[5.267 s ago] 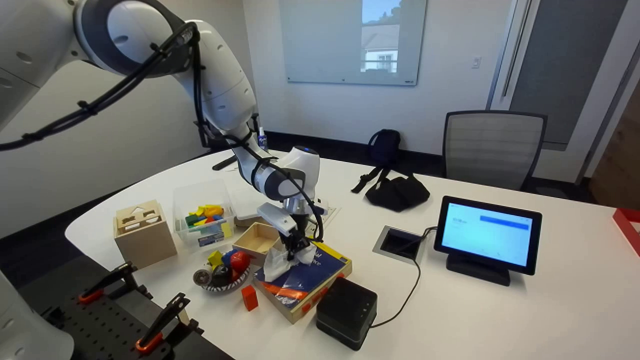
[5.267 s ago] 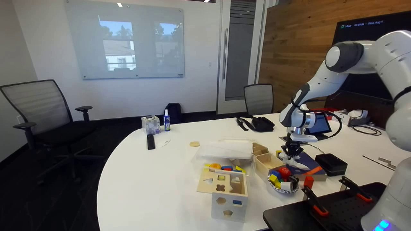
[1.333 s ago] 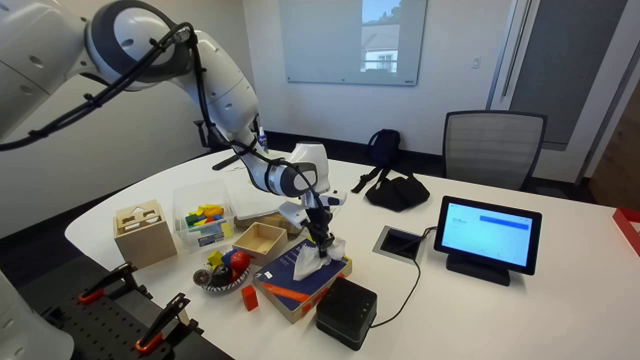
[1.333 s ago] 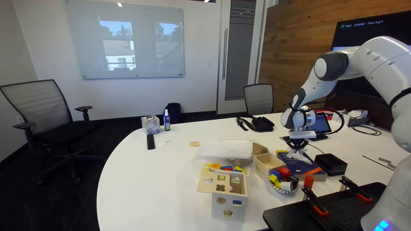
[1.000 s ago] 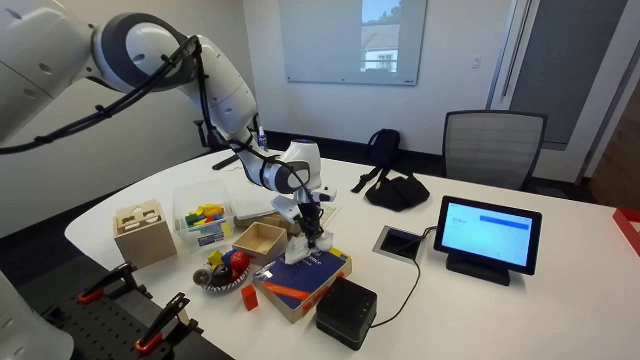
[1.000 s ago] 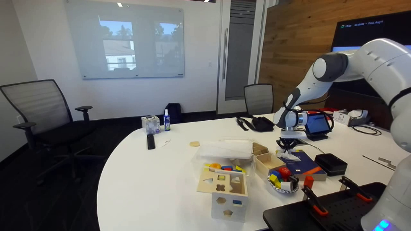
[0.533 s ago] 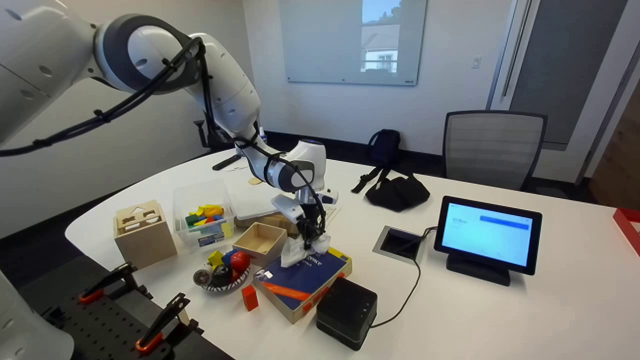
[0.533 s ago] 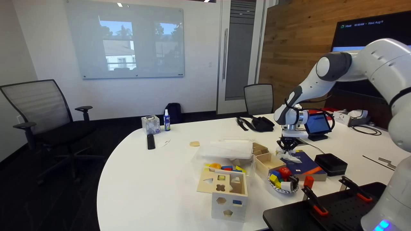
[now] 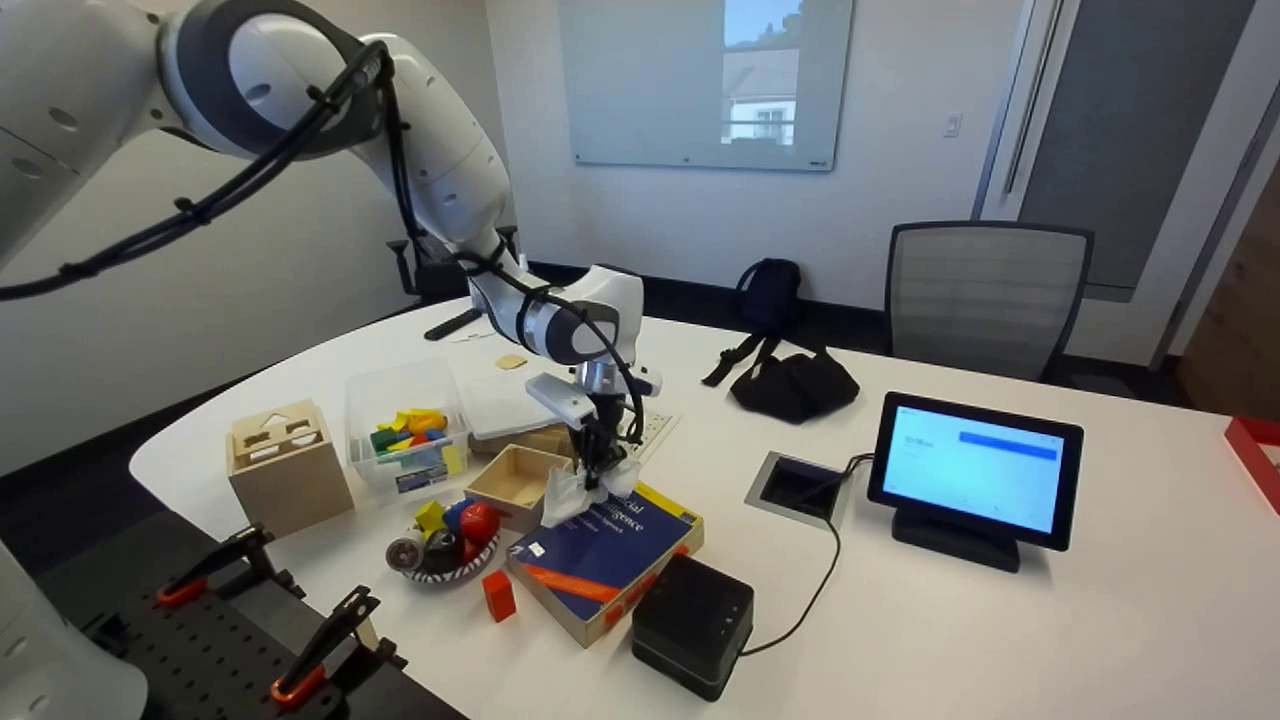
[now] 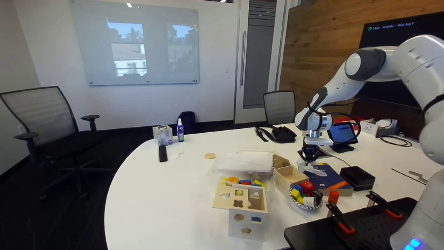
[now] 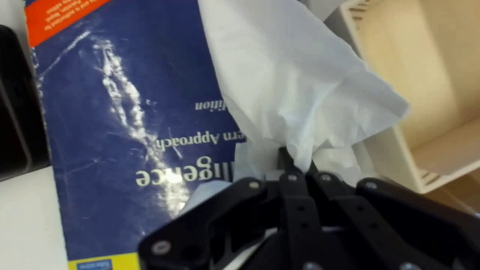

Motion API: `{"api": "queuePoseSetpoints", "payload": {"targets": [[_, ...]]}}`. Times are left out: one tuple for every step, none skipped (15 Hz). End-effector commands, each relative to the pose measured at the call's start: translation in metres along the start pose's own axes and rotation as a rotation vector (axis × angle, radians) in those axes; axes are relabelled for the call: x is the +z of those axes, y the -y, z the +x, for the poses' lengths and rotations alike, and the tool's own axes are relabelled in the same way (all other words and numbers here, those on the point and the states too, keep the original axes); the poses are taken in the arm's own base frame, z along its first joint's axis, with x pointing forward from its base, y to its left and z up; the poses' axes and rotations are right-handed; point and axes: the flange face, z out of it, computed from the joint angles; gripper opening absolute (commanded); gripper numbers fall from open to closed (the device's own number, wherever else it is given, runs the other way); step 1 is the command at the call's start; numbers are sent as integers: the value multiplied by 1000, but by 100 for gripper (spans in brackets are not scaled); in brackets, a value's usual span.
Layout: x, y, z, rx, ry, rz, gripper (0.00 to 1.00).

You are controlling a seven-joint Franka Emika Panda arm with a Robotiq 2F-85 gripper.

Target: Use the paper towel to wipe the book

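- My gripper (image 11: 298, 167): fingertips partly hidden from me by the paper towel (image 11: 288, 75).
- Book (image 11: 123, 138): title partly covered; edge facing the wooden tray (image 11: 420, 75) largely hidden by the towel; print on the orange band blurred.
- Wooden tray, small black box (image 11: 18, 108): cut off in my wrist view.
- Tabletop (image 9: 950, 640): right-hand edge cut off in an exterior view.

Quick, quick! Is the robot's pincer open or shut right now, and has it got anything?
Pincer: closed, holding the white paper towel.

The arm (image 9: 450, 170) stands arched, its fingers (image 11: 286, 162) pointing down and pinched together.
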Motion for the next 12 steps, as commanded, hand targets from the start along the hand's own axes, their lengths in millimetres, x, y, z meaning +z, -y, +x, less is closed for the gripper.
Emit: {"api": "queuePoseSetpoints", "payload": {"targets": [[-48, 55, -40, -154, -60, 18, 1], [-57, 74, -49, -208, -74, 23, 1], [-63, 95, -61, -267, -75, 34, 1], [-68, 117, -76, -331, -60, 45, 1], [-72, 137, -92, -386, -44, 56, 1], [-71, 155, -112, -435, -19, 60, 1], [-70, 172, -133, -476, 2, 68, 1], [-66, 183, -155, -501, 30, 72, 1], [-59, 191, -177, -521, 52, 73, 1], [-55, 198, -197, -533, 79, 75, 1], [-49, 201, -219, -533, 107, 73, 1], [-43, 200, -240, -522, 126, 69, 1]]}}
